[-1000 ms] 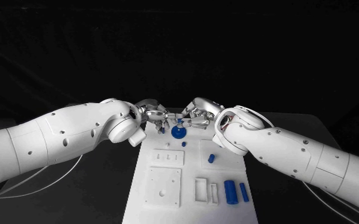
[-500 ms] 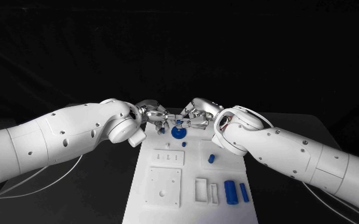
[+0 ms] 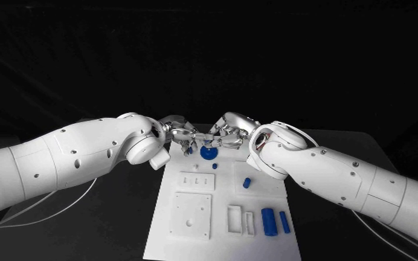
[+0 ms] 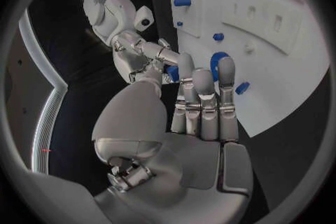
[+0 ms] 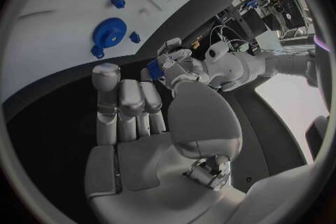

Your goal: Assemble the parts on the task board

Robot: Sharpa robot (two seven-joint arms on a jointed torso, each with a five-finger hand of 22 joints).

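Over the far end of the white task board (image 3: 221, 196) my left hand (image 3: 180, 135) and right hand (image 3: 228, 136) meet fingertip to fingertip. Between them is a small blue part (image 4: 172, 73), pinched by the right hand between thumb and finger. The left hand has its fingertips on the same part. From the right wrist, the small blue part (image 5: 155, 69) sits at the tips of my right hand (image 5: 133, 106), with the left hand (image 5: 173, 59) against it. A blue gear (image 3: 209, 151) stands on the board just below the hands.
A tiny blue piece (image 3: 214, 166) and a short blue peg (image 3: 246, 183) lie mid-board. Two blue cylinders (image 3: 269, 222) rest at the near right corner beside white slots (image 3: 234, 220). Recessed white plates (image 3: 191, 215) take up the near left. Black table surrounds the board.
The two hands still touch at the fingertips, above the gear. The parts on the board have not moved.
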